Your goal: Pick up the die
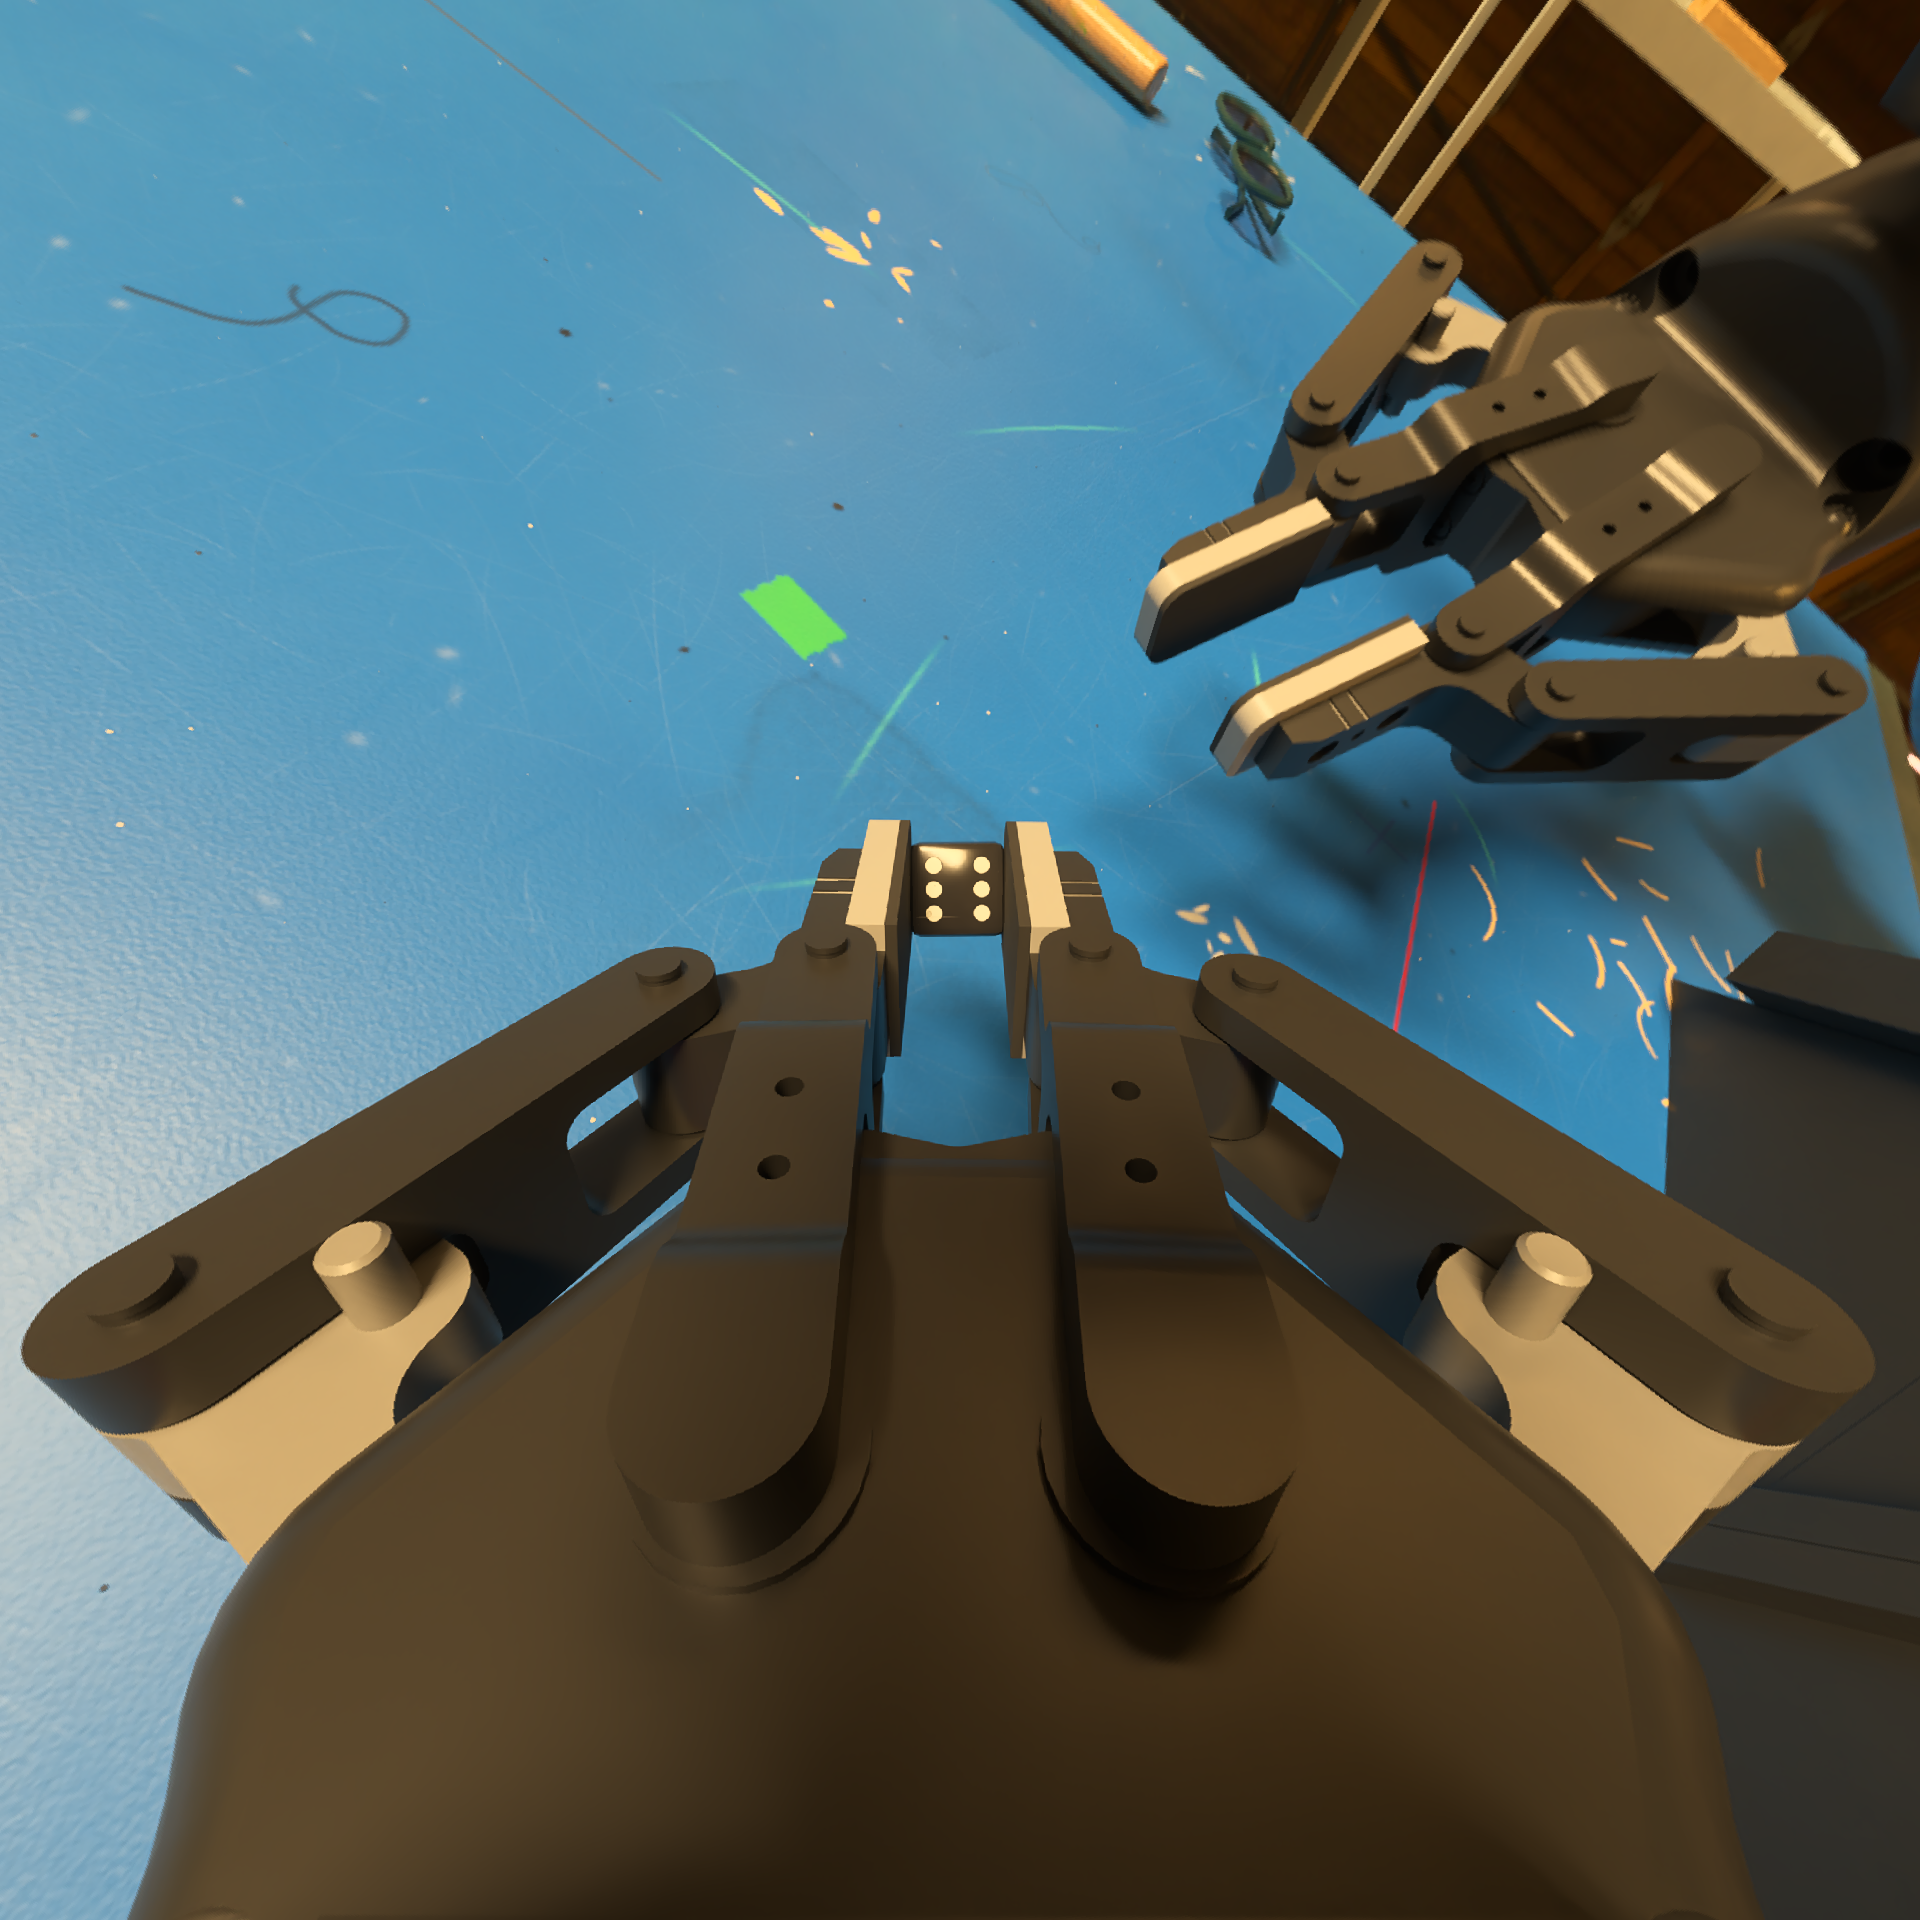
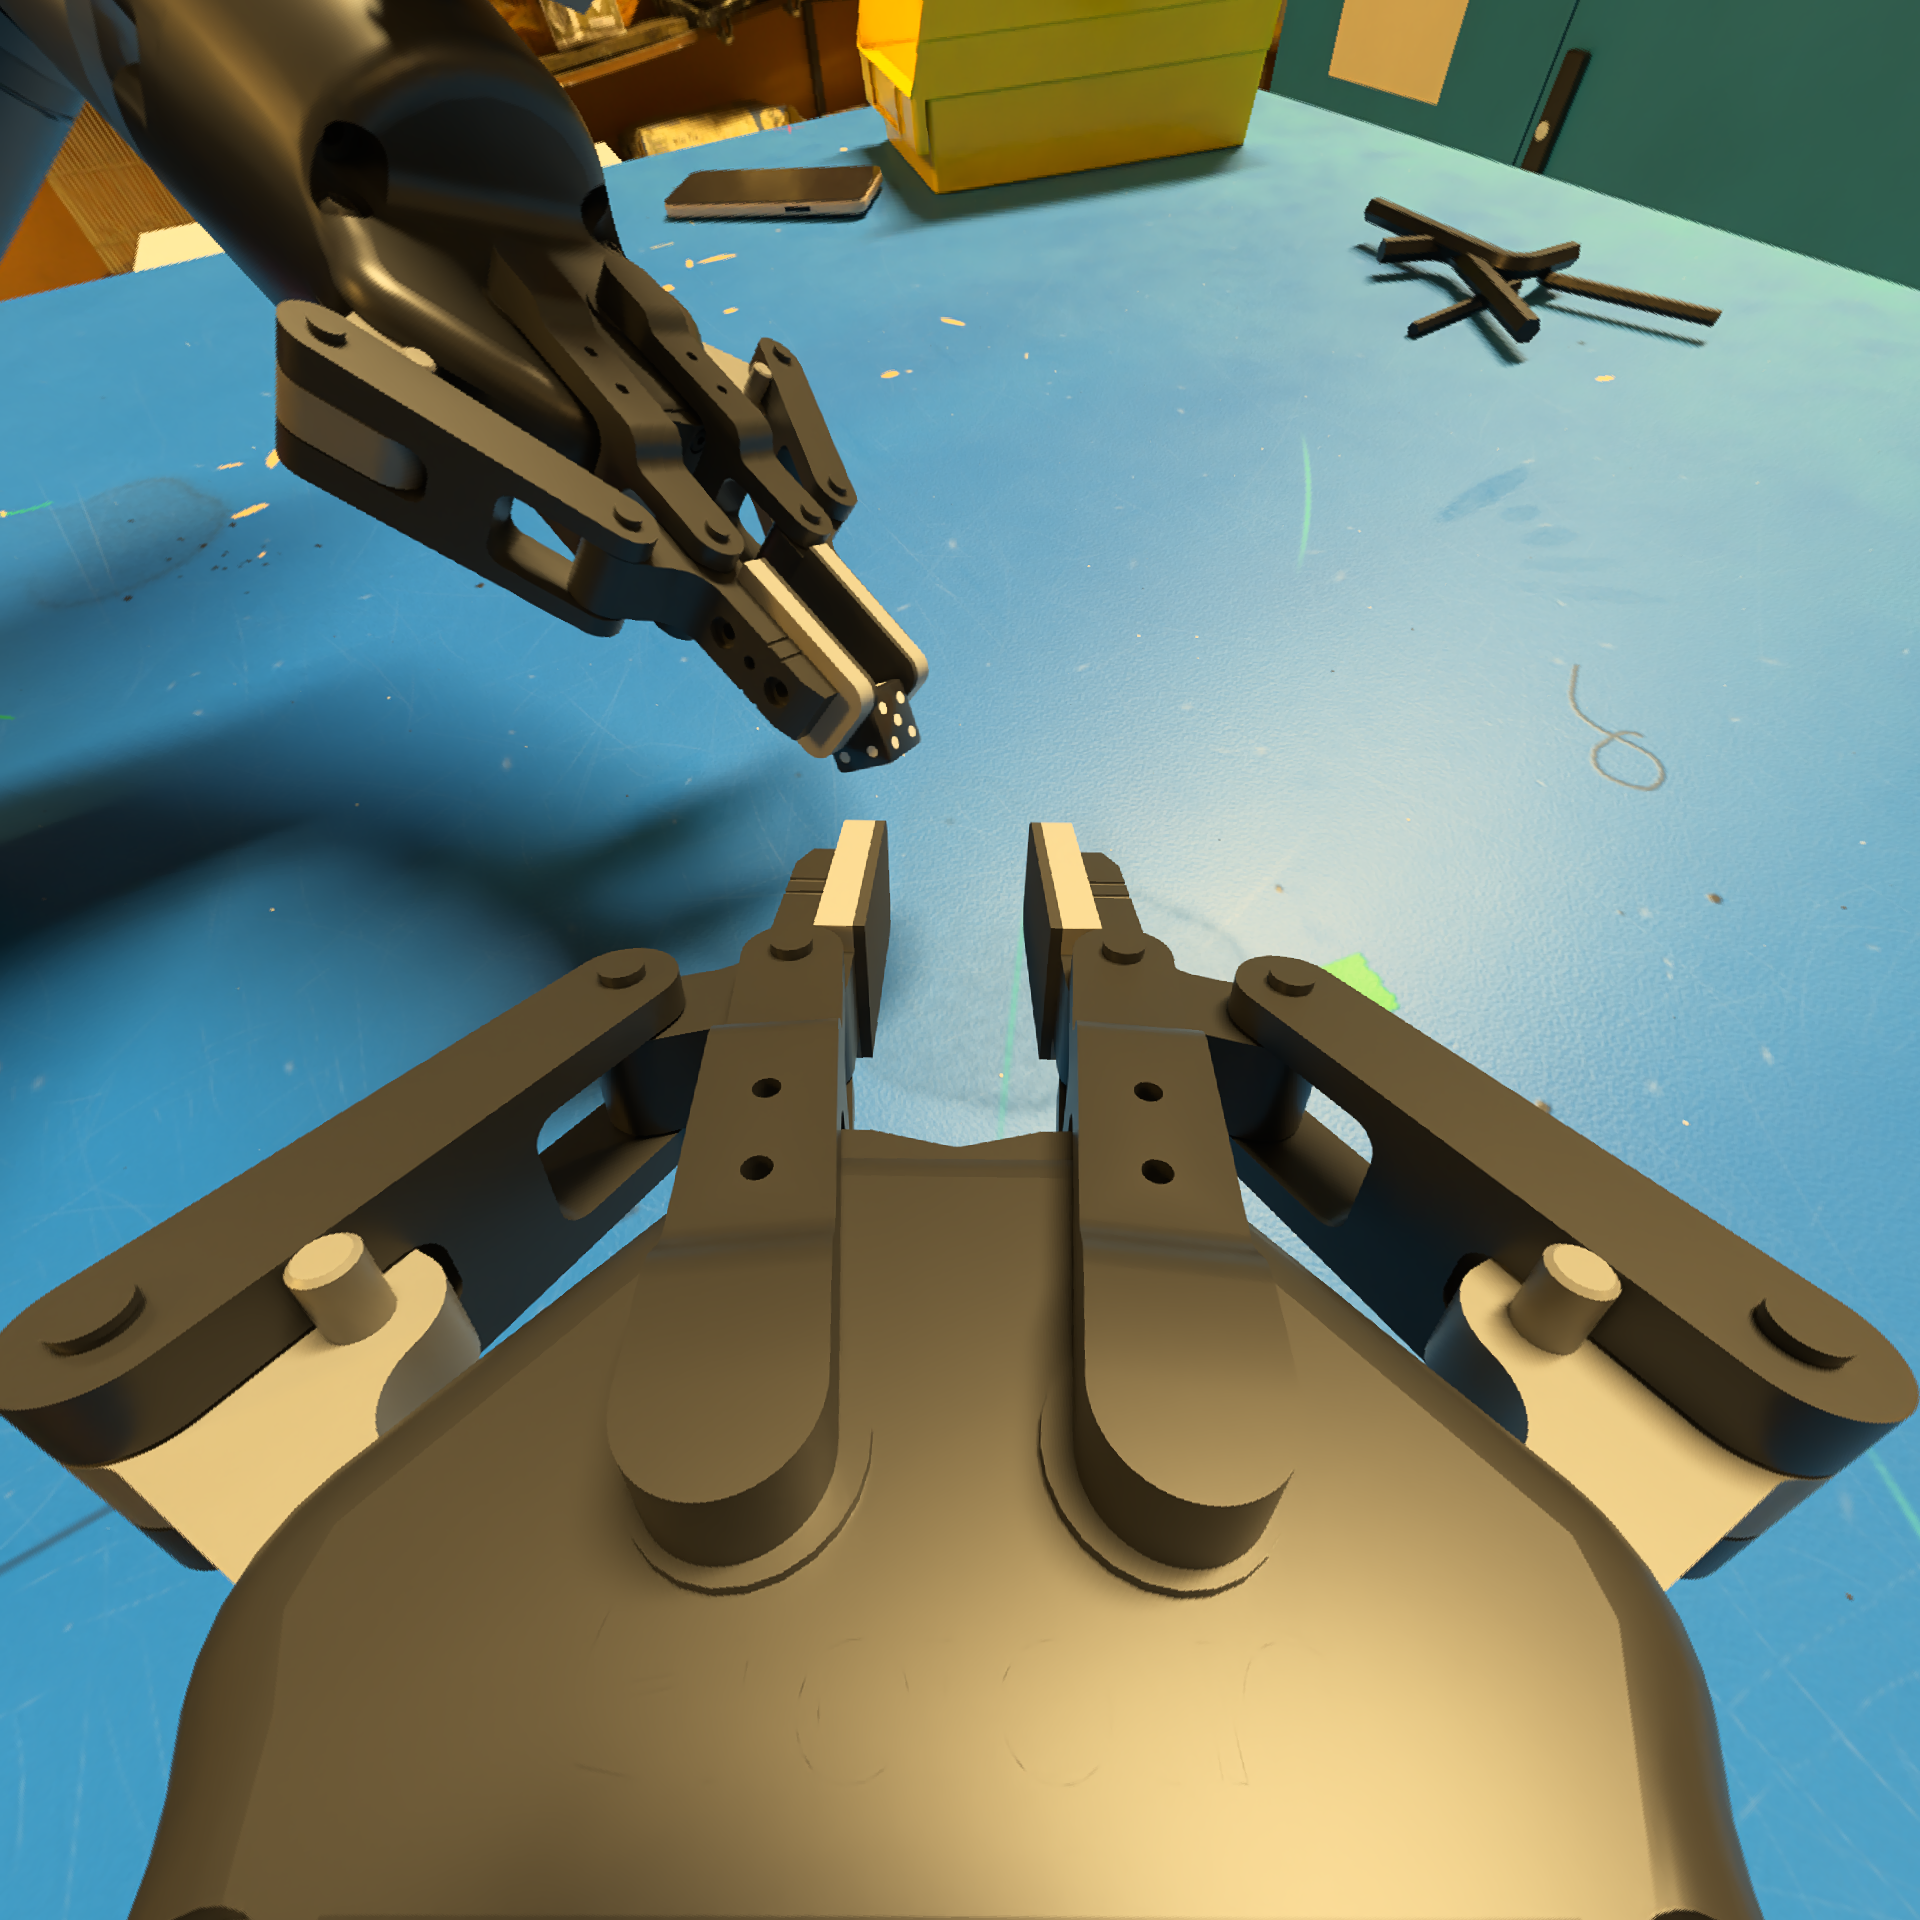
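Die (image 1: 957,889), black with white pips, sits clamped between the fingers (image 1: 878,873) of your left gripper (image 1: 957,878), lifted clear of the blue desk (image 1: 416,623). Your right gripper (image 2: 957,873) hovers nearby, its fingers (image 2: 852,873) parted and holding nothing. A green tape patch (image 1: 793,615) lies beyond.

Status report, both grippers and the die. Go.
Left gripper shut on the die, die held clear above the table. Right gripper open, empty, close by. Nothing in the way.
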Action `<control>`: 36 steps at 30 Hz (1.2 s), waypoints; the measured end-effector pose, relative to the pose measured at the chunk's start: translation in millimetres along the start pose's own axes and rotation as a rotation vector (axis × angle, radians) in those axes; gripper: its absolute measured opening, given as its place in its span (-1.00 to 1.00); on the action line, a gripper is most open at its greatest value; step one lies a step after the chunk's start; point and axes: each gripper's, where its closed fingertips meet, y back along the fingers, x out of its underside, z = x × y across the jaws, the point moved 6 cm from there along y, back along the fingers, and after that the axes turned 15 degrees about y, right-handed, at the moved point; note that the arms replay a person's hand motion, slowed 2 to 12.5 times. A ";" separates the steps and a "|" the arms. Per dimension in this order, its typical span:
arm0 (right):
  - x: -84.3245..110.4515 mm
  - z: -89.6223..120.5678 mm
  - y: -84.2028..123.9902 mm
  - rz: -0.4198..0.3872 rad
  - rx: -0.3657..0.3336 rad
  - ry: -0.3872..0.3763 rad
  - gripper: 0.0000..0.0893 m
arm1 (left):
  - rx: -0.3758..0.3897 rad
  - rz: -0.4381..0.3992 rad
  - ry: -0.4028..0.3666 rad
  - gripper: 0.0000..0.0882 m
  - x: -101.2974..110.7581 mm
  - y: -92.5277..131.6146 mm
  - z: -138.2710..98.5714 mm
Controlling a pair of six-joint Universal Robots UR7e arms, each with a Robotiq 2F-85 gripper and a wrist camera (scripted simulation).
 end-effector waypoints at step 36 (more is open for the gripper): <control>-23.3 33.2 -26.2 0.010 0.163 0.090 -0.36 | 0.227 -0.133 0.308 -0.64 -12.6 0.1 -7.2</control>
